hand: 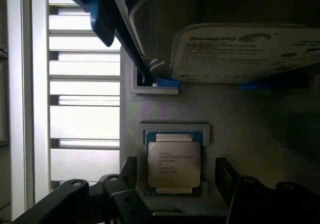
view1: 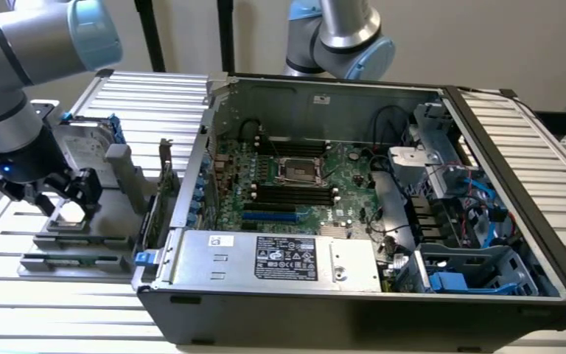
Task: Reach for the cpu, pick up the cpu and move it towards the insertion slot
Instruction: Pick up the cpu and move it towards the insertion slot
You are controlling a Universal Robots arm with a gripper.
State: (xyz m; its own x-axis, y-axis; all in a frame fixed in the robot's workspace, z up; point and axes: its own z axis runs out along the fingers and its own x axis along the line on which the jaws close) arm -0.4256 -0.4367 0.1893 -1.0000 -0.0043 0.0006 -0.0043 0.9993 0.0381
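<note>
- Here, at the exterior view's left, we see a grey robot arm (view1: 8, 125) with its black gripper (view1: 65, 202) low over a grey holder (view1: 106, 237) on the slatted bench (view1: 27, 310).
- The gripper is wide open and has hold of nothing. In the wrist view its two fingers (hand: 127, 173) stand on either side of the cpu (hand: 174, 164), with a narrow gap showing on each side.
- The cpu lies flat, silvery top up, in a square recess of the holder, directly under the gripper.
- A hard drive (hand: 245, 51) with blue brackets stands in the holder just beyond the cpu.
- An open computer case (view1: 362, 310) sits on the bench, just beside the holder's edge on the exterior view's right.
- Inside the case lies a green board (view1: 357, 166). The slot (view1: 298, 172), black with a silver frame, sits near the middle of that board, well apart from the cpu.
</note>
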